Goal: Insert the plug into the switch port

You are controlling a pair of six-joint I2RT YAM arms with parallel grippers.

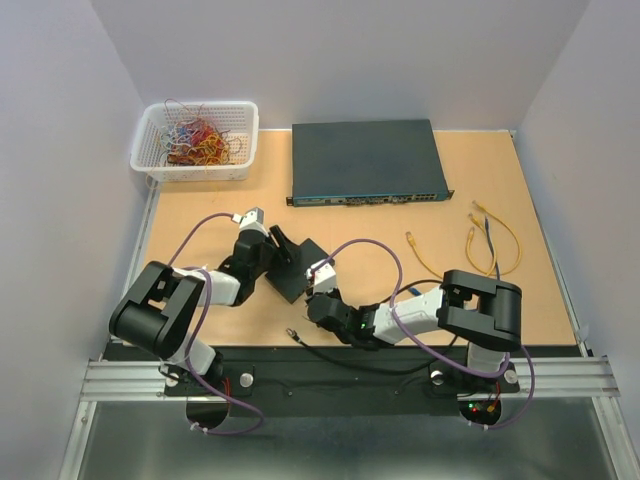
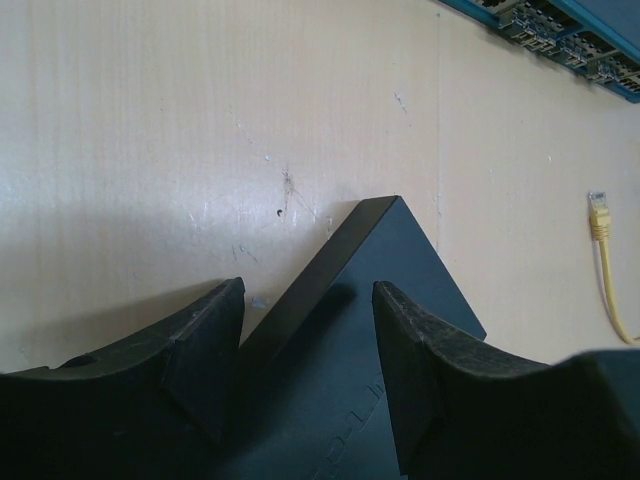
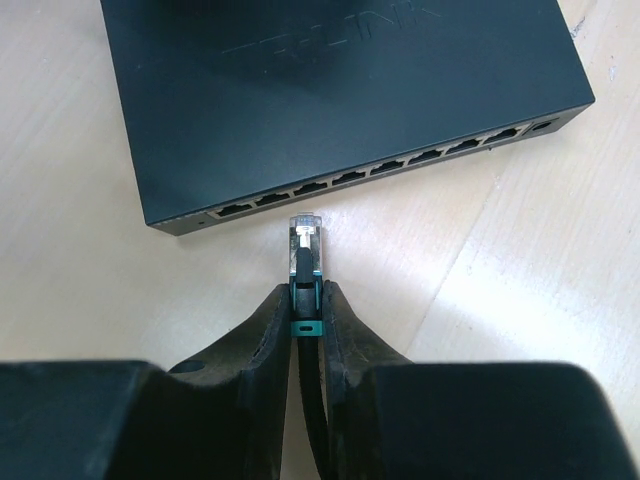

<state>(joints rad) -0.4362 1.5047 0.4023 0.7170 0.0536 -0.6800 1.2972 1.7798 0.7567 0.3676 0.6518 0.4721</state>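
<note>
A small black switch (image 1: 300, 270) lies on the table centre, with its row of ports (image 3: 380, 170) facing my right gripper. My right gripper (image 3: 305, 292) is shut on a clear plug (image 3: 307, 238) with a teal boot on a black cable. The plug tip points at the port row and stands a short gap in front of it, near the left ports. In the top view the right gripper (image 1: 318, 290) is just below the switch. My left gripper (image 2: 308, 290) is open, its fingers straddling the far corner of the switch (image 2: 390, 260); it also shows in the top view (image 1: 283, 245).
A large rack switch (image 1: 365, 160) lies at the back, its ports also in the left wrist view (image 2: 560, 40). A white basket (image 1: 195, 140) of cables stands back left. Yellow cables (image 1: 490, 235) lie to the right, several plugs (image 2: 598, 212) among them. The black cable's other end (image 1: 293, 335) lies near the front edge.
</note>
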